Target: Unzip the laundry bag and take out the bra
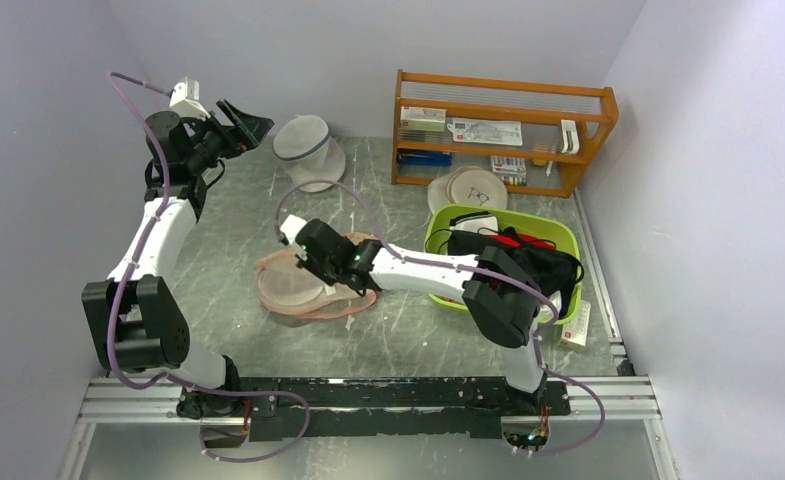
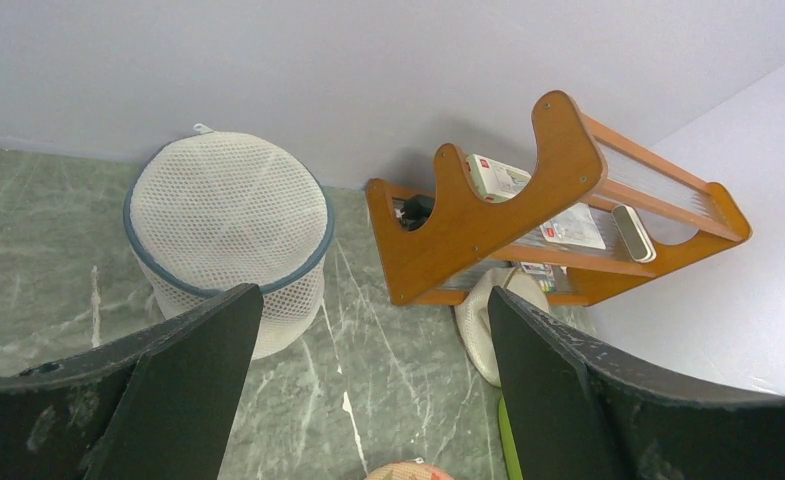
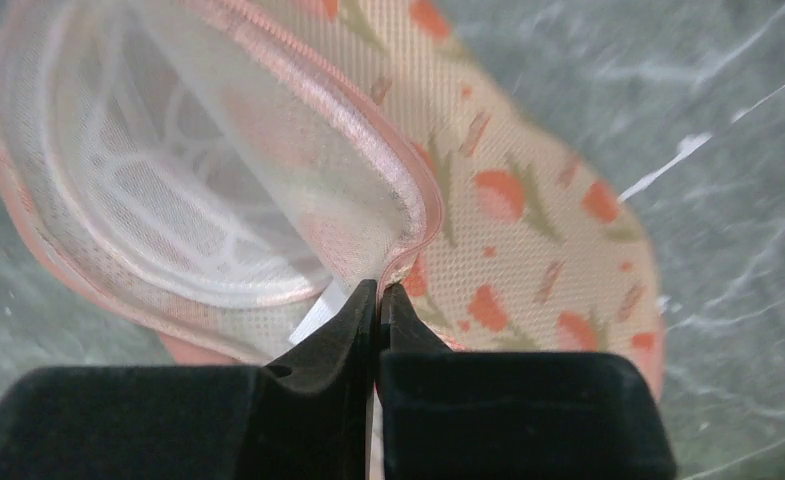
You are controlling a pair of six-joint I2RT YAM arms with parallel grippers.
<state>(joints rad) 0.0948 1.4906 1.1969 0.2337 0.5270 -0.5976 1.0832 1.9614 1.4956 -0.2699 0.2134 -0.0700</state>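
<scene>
The laundry bag (image 1: pixel 296 290) lies unzipped at mid-table, its peach strawberry-print lid lifted off the white mesh cup inside. My right gripper (image 1: pixel 318 266) is shut on the lid's pink piped edge; in the right wrist view the gripper (image 3: pixel 379 290) pinches that rim, with the laundry bag (image 3: pixel 528 200) spread behind it. No bra shows inside the pouch. The black bra (image 1: pixel 553 262) with thin straps lies in the green basket (image 1: pixel 448 215). My left gripper (image 1: pixel 243 122) is open and empty, raised at the far left; its wrist view (image 2: pixel 373 300) shows bare table between the fingers.
A white cylindrical mesh bag (image 1: pixel 303 148) (image 2: pixel 230 230) stands at the back. An orange wooden rack (image 1: pixel 503 130) (image 2: pixel 528 210) with small items stands back right, a round white mesh pouch (image 1: pixel 476 187) in front of it. A red garment (image 1: pixel 513 240) also lies in the basket.
</scene>
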